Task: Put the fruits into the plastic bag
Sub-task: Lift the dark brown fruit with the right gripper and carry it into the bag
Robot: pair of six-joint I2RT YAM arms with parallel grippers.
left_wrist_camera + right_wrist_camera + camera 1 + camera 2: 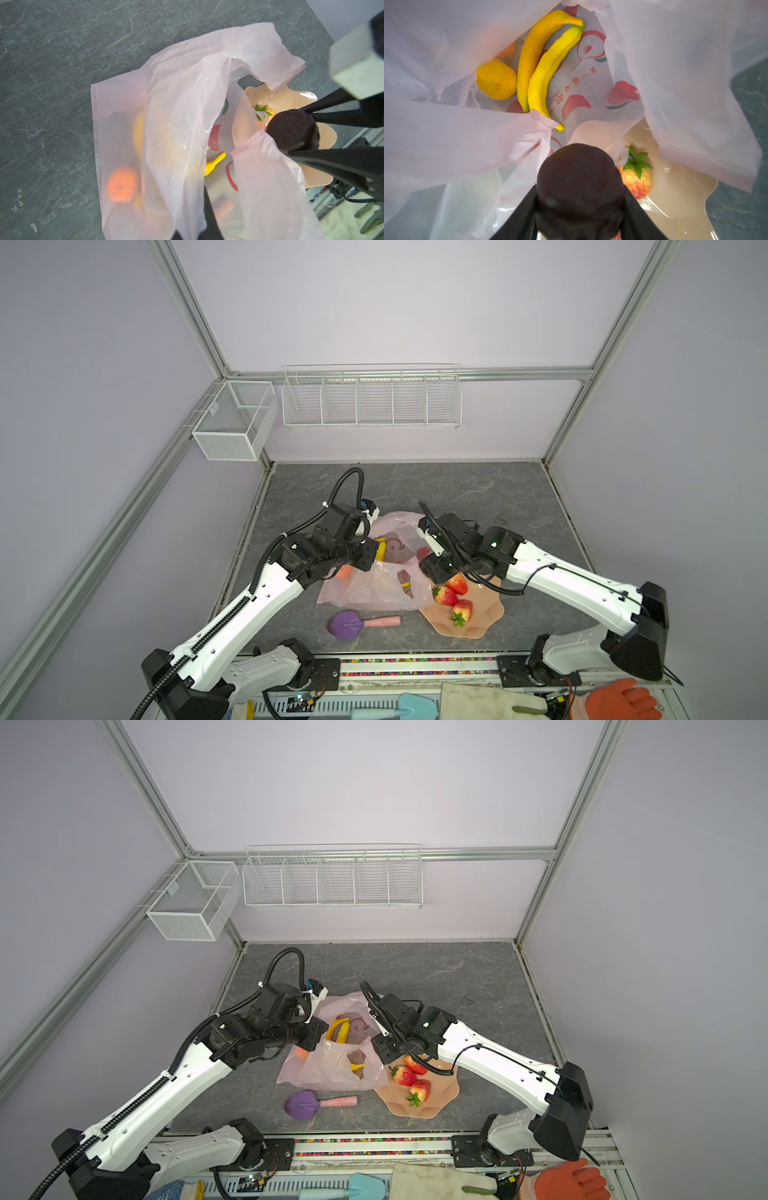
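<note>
The pale pink plastic bag [374, 589] lies crumpled mid-table with its mouth held up. My left gripper [195, 232] is shut on a fold of the bag's rim. My right gripper [579, 193] is shut on a dark brown-purple fruit [579, 178] just above the bag's mouth, beside the peach bowl [482, 622]. Inside the bag lie two yellow bananas [542, 68], a yellow-orange piece [496, 79] and a round orange [122, 184]. Three red strawberries [445, 596] rest in the bowl, partly under my right wrist.
A purple scoop with a pink handle [353, 624] lies in front of the bag. White wire baskets [370, 400] hang on the back wall and the left corner. A glove, cloth and blue scoop [415, 705] sit beyond the table's front rail.
</note>
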